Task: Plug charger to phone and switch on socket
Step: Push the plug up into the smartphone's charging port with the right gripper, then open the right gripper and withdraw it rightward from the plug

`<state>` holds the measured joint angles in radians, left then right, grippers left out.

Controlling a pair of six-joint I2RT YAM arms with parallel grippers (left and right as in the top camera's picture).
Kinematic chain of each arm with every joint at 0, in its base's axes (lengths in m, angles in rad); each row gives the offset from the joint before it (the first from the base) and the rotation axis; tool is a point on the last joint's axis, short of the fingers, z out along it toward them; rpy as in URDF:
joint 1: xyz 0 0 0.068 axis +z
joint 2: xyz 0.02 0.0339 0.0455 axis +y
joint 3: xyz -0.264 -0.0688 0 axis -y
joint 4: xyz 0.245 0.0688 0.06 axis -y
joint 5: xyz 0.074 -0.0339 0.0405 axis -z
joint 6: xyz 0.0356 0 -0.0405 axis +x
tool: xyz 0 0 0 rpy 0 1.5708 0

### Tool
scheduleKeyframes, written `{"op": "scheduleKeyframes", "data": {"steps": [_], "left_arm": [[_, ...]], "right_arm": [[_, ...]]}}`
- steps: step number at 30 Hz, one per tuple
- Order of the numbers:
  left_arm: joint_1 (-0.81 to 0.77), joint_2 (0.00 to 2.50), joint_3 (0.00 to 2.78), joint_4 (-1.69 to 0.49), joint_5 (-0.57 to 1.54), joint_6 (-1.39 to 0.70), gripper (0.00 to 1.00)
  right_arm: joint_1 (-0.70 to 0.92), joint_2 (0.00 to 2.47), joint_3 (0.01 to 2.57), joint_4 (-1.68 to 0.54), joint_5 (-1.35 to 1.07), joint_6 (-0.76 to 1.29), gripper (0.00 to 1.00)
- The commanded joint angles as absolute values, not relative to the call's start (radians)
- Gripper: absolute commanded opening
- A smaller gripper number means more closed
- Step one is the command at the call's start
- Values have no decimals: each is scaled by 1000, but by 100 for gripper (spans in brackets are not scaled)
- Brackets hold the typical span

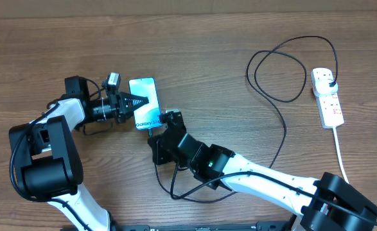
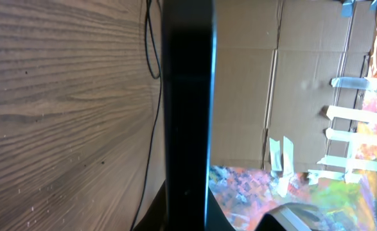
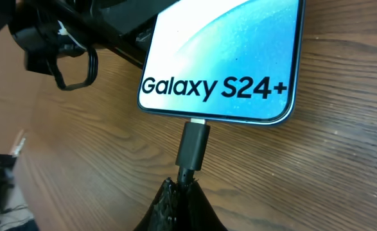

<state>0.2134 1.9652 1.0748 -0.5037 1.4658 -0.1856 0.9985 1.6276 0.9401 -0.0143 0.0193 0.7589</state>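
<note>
**A:** Where is your phone?

**B:** Your slim rectangular phone [image 1: 146, 96] with the lit light-blue "Galaxy S24+" screen is face up, left of centre in the air above the brown wood-grain table [image 1: 207, 38]. Your left wrist camera sees only its dark edge, filling the middle of the view.

**A:** And the charger?

**B:** The small black connector tip of your long thin black charger [image 3: 194, 144] meets the phone's bottom edge at the port, its silver end just showing. From there the cable loops across the table to a black plug [image 1: 330, 81] seated in the narrow white socket [image 1: 331, 106] strip at the far right.

**A:** What are your hands doing?

**B:** Your right gripper [image 3: 178, 204] is pinched together on the cable just behind the connector. Your left gripper [image 1: 132, 102] is clamped on the phone's left side, fingers reaching onto the screen.
</note>
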Motion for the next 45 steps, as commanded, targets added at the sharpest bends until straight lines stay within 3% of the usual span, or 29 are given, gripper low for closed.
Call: {"op": "scheduleKeyframes", "data": {"steps": [1,29,32,37,41,45], "left_arm": [[202,1943,1063,-523,1512,-180,4],[202,1943,1063,-523,1517,-181,4],[202,1943,1063,-523,1517,-181,4],[202,1943,1063,-523,1517,-181,4],[202,1943,1063,-523,1517,-181,4],[202,1943,1063,-523,1517,-180,4]], "right_arm": [[916,1628,957,69,50,751,4],[908,1628,957,32,27,751,5],[908,1628,957,14,27,751,28],[908,1628,957,1,-9,751,51],[907,1626,957,-11,-55,750,80],[907,1611,957,-60,-54,749,85]]}}
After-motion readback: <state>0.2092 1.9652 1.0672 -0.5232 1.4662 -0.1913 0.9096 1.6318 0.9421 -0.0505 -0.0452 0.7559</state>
